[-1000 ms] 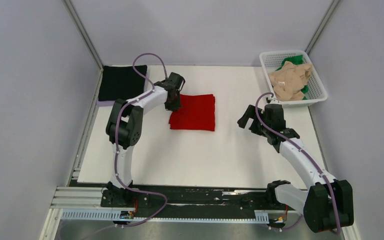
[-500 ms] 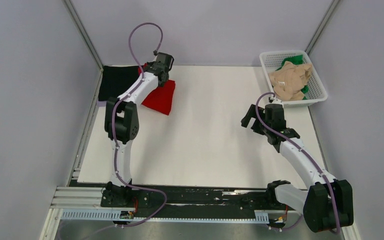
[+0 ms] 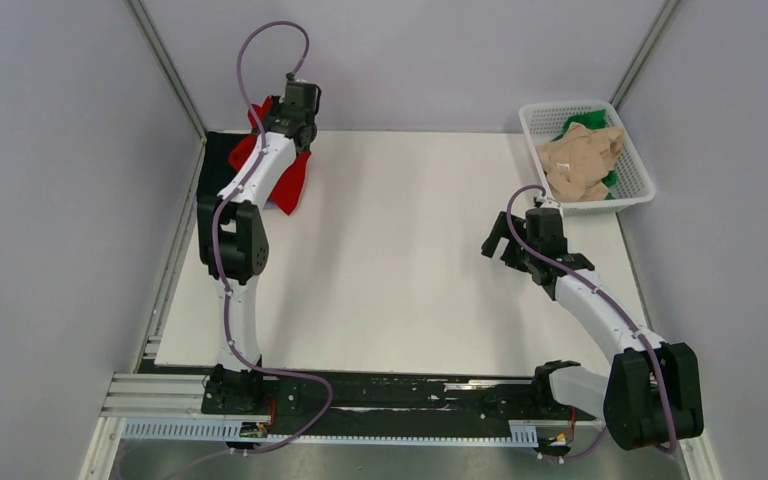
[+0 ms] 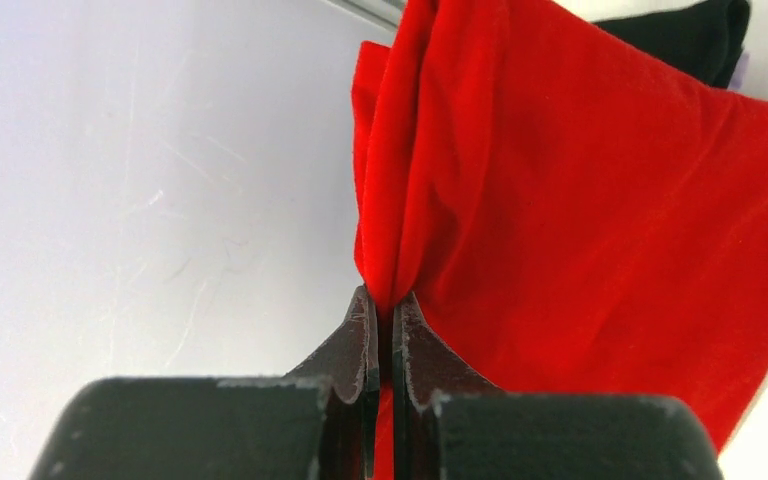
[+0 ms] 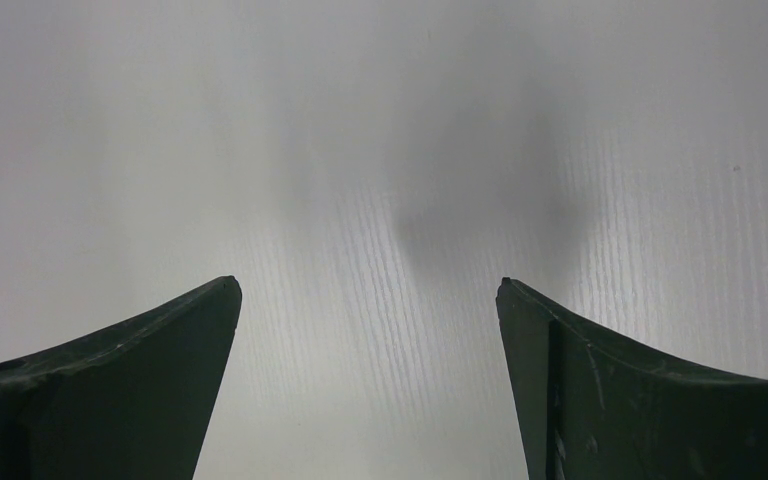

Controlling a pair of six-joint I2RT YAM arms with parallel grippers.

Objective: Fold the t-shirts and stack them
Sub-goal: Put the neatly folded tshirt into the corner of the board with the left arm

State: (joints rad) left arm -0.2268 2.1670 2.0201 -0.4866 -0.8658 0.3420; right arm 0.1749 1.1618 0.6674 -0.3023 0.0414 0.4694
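My left gripper (image 3: 278,118) is shut on the folded red t-shirt (image 3: 288,183) and holds it lifted at the table's far left corner. The cloth hangs down around the arm. In the left wrist view the closed jaws (image 4: 385,312) pinch a fold of the red t-shirt (image 4: 580,200). The folded black t-shirt (image 3: 218,145) lies under it, mostly hidden, and a corner shows in the left wrist view (image 4: 695,35). The beige t-shirt (image 3: 582,160) and green t-shirt (image 3: 586,121) lie crumpled in the basket. My right gripper (image 3: 495,240) is open and empty over bare table (image 5: 370,290).
The white lattice basket (image 3: 636,182) stands at the far right corner. Grey walls and metal corner posts enclose the table. The white table top (image 3: 410,280) spreads between the arms.
My left gripper has carried the red t-shirt from the table's middle to the far left, up over the black t-shirt. The right arm has barely moved.
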